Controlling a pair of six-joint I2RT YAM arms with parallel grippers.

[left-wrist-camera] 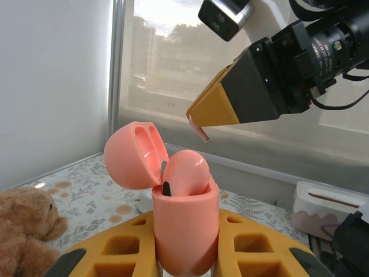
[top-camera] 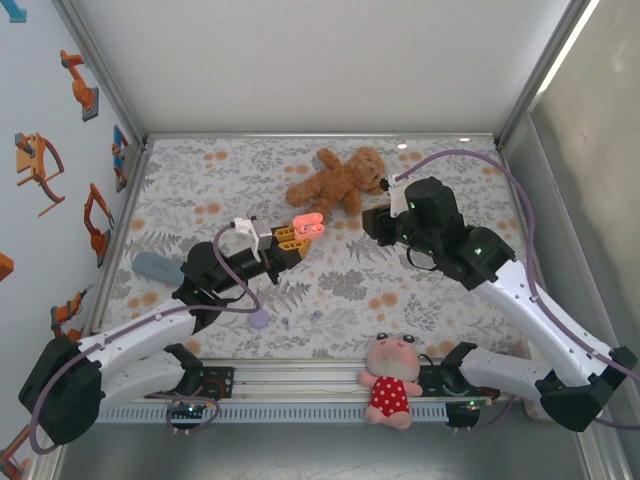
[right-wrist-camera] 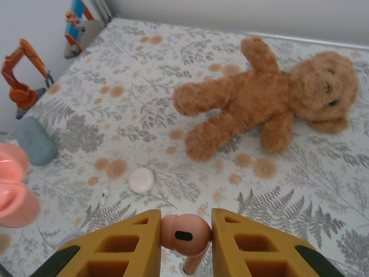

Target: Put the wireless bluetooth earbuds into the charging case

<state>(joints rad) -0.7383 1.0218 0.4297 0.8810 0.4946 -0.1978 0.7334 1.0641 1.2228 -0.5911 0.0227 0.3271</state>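
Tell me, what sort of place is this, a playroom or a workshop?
Probably a robot test booth. The left arm and right arm are bolted to a rail; walls box in the flowered tablecloth; the teddy bear and doll look like props.

Glossy plastic charging case (left-wrist-camera: 185,231); smooth earbud (right-wrist-camera: 184,234); fuzzy plush teddy bear (right-wrist-camera: 271,98).

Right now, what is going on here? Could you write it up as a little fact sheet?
left gripper: shut on the pink charging case, lid open
inside the case: seated earbud, pink
right gripper: shut on held earbud, pink, apart from the case
toys nearby: teddy bear; doll by the arm bases
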